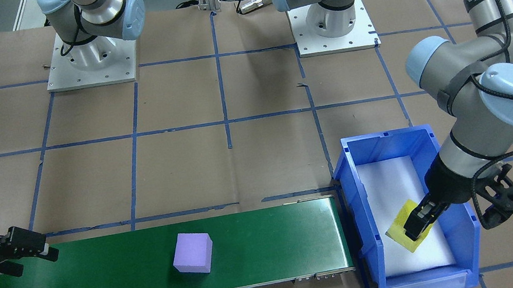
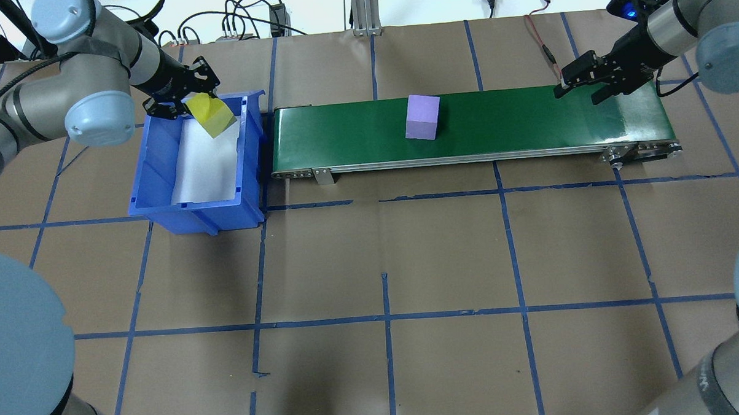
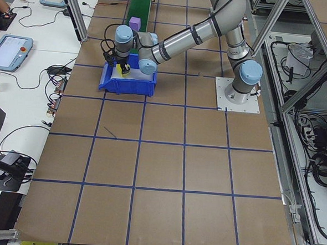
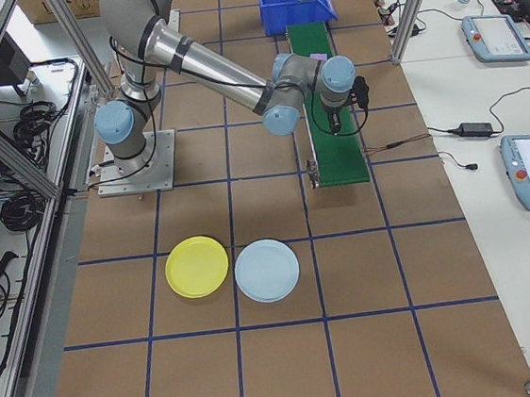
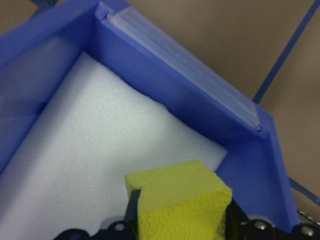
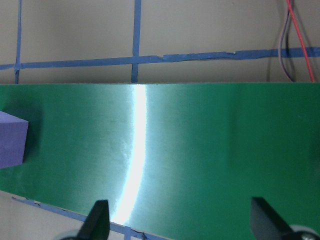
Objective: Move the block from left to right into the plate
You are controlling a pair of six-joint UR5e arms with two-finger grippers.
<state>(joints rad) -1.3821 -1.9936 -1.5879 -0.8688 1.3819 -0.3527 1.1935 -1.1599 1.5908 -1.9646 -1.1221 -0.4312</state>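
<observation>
Left hand (image 1: 418, 224) grips a yellow block (image 1: 405, 229) inside the blue bin (image 1: 464, 234); purple block (image 1: 193, 252) on belt (image 1: 263, 247).

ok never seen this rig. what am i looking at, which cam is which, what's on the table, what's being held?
Two robot arms at a taped table. Two fixed cameras look down on it, two look along it from the ends, one rides on each wrist. The left gripper is shut on a yellow block over a blue bin lined with white foam. A purple block sits on the green conveyor. The right gripper hovers open over the conveyor's far end. A yellow plate and a light blue plate lie on the table.
</observation>
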